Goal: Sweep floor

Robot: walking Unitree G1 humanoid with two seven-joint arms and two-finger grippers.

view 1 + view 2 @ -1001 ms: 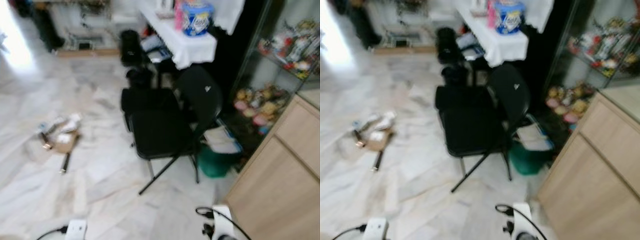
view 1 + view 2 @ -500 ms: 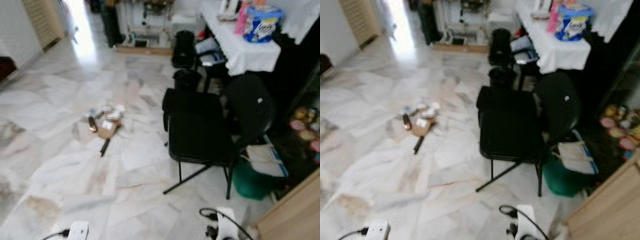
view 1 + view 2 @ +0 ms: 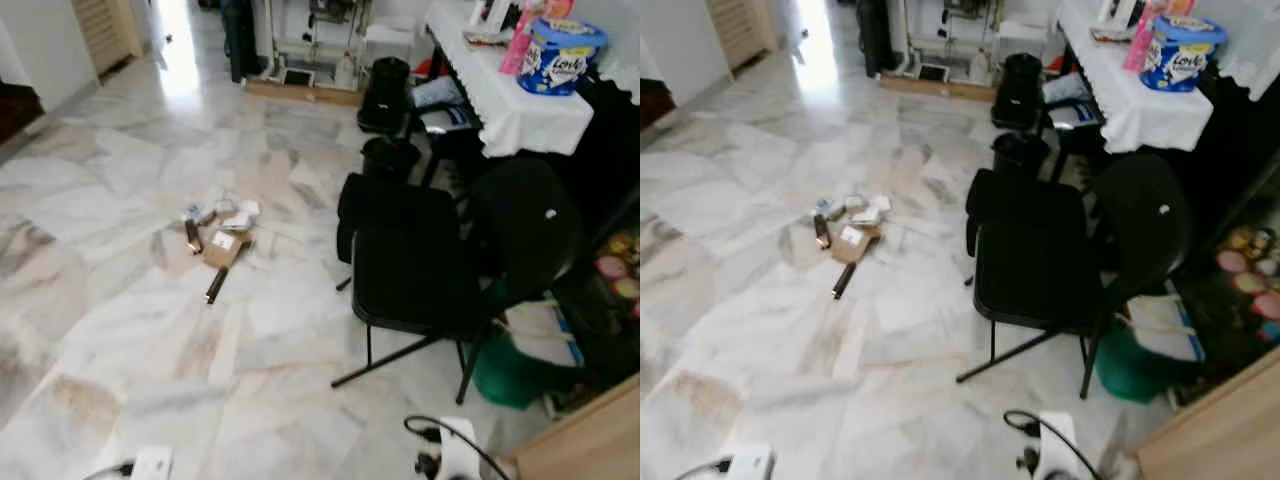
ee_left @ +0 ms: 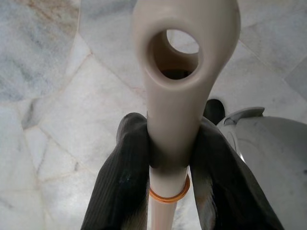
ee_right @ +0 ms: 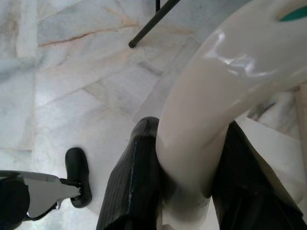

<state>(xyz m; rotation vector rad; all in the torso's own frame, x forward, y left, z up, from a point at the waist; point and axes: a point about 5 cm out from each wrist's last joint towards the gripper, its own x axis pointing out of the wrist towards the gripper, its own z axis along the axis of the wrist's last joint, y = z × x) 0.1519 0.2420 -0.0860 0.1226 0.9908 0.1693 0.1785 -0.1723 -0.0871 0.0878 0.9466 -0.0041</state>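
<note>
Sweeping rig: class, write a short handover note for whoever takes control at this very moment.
Left gripper: shut on the cream broom handle, near its hanging hole.
Right gripper: shut on the glossy cream dustpan handle.
Litter pile (small boxes, scraps, a dark stick) lies on the marble floor, ahead and to the robot's left, apart from the black folding chair.
Done: both tools in hand.
Left: approach the pile, sweep it into the dustpan; nothing gathered yet.
</note>
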